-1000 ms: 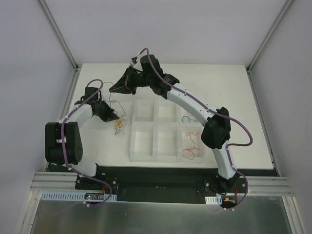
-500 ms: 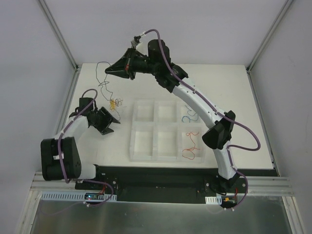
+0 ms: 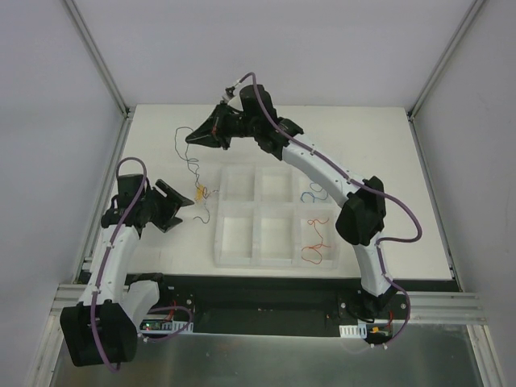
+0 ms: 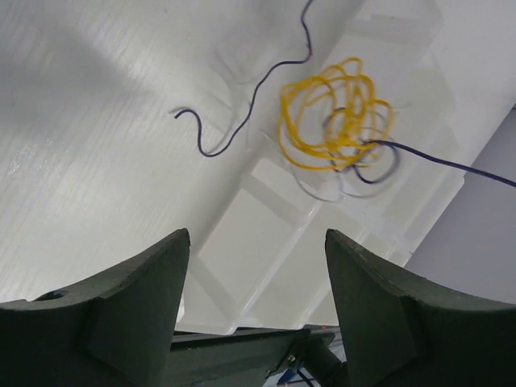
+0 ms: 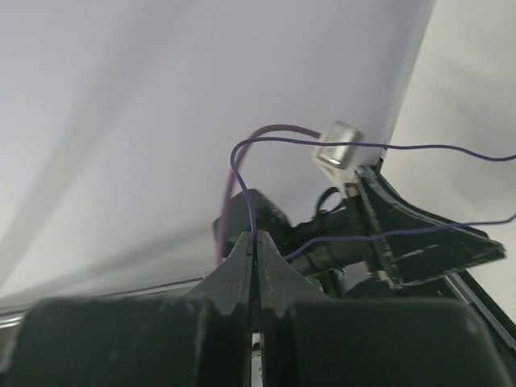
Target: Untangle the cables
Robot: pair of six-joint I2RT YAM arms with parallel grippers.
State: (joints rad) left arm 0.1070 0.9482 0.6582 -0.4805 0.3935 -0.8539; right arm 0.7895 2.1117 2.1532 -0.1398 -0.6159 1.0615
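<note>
— Purple wire (image 4: 308, 32), where does it sit?
— Pinched between the pressed-together tips of the right pincer (image 5: 256, 238), trailing below it to the yellow coil (image 4: 334, 121).
— And the left pincer (image 4: 256, 242)?
— Spread wide, gripping nothing. The coil is just ahead of its tips, beside the tray (image 3: 274, 235).
</note>
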